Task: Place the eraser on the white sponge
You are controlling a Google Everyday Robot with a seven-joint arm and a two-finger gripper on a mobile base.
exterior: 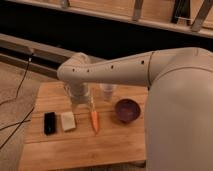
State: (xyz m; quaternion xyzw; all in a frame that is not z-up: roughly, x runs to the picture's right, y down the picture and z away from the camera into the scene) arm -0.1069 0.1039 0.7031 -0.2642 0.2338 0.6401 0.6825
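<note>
The eraser (50,123), a small black block, lies on the wooden table (100,145) at the left. The white sponge (68,121), a cream flat pad, lies right next to it on its right, apart from it. My gripper (80,98) hangs from the white arm above the table's back, just behind and to the right of the sponge. It is not touching the eraser or the sponge.
An orange carrot (95,121) lies right of the sponge. A dark purple bowl (127,110) stands further right. A clear cup (108,92) stands at the back. My white arm (175,100) covers the table's right side. Black cables (20,85) run over the floor at left.
</note>
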